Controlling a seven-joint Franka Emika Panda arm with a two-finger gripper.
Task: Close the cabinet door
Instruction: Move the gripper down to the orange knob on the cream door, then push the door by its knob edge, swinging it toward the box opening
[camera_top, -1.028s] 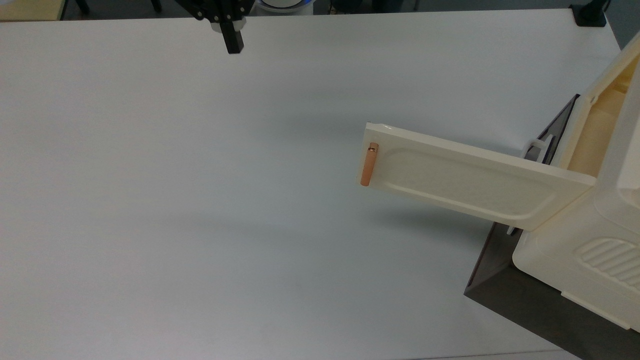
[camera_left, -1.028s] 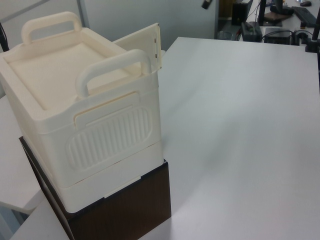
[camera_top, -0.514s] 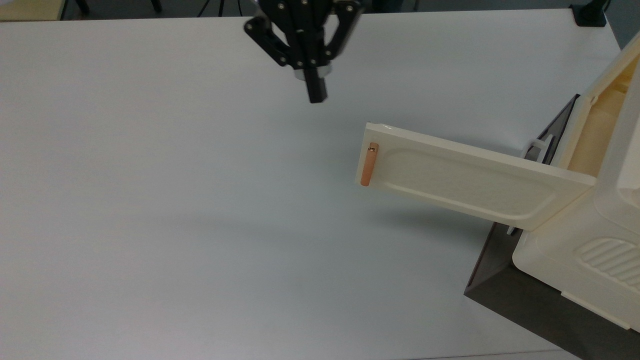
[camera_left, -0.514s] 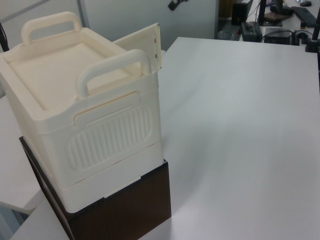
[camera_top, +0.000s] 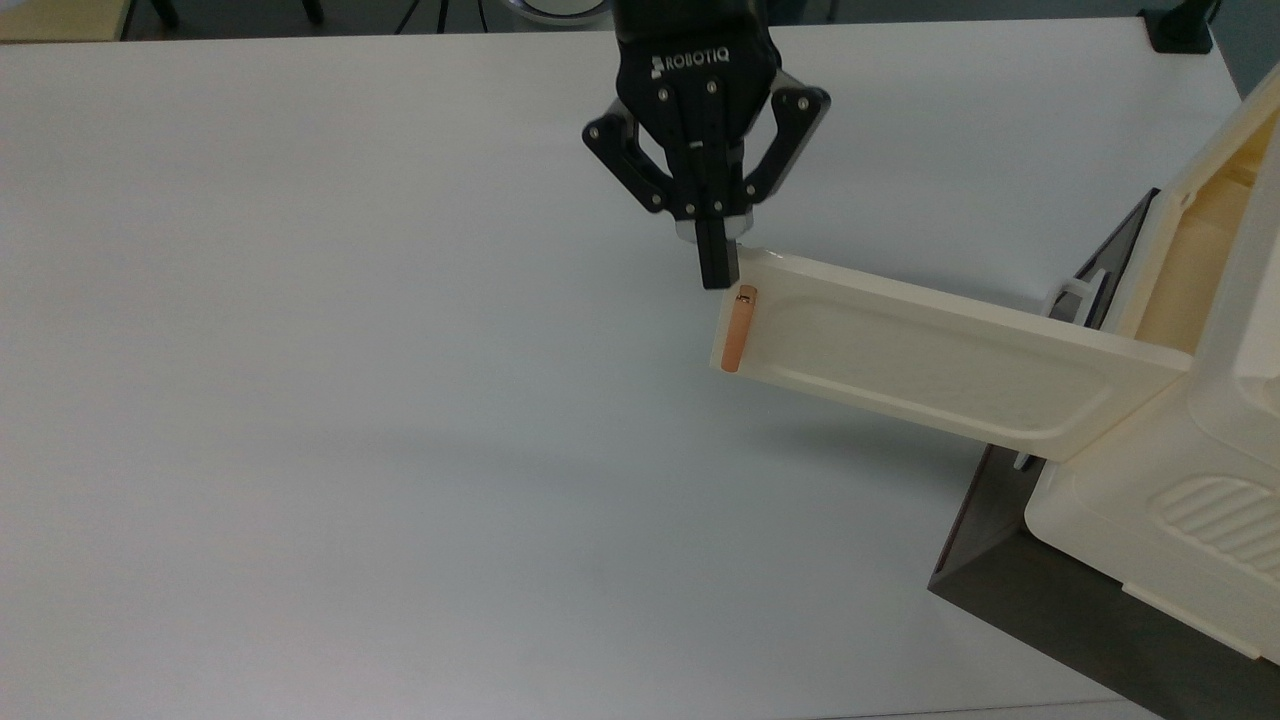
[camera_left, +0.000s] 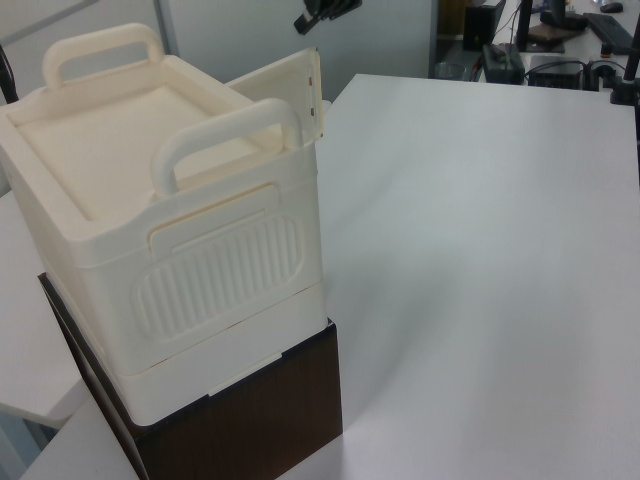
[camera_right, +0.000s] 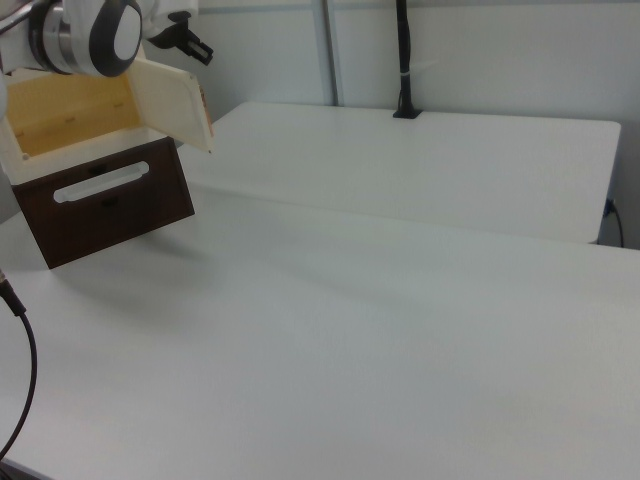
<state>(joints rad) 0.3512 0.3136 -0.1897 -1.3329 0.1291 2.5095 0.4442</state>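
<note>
A white table (camera_top: 350, 400) is seen carrying a cream plastic cabinet (camera_left: 170, 240) that stands on a dark brown base (camera_left: 250, 420) at the table's edge, at the top view's right. The cabinet door (camera_top: 930, 350), a long cream panel with a recessed rounded face, is swung wide open and juts out over the table from its hinge side on the cabinet toward the top view's left. A small copper-orange handle (camera_top: 739, 329) is fixed near the door's free end. In the right view the door (camera_right: 172, 100) is seen standing open in front of the pale wooden interior, above a dark brown drawer front (camera_right: 105, 200) with a white loop handle (camera_right: 100, 182).

The black gripper (camera_top: 718, 265) is held over the table just at the free end of the door, its tip close above the upper end of the handle in the top view; contact with the door cannot be told. The jaws are brought together, with no gap visible between them and nothing clamped. In the left view the gripper (camera_left: 306, 22) is seen above the top edge of the open door (camera_left: 283, 88), near the table's far edge.
</note>
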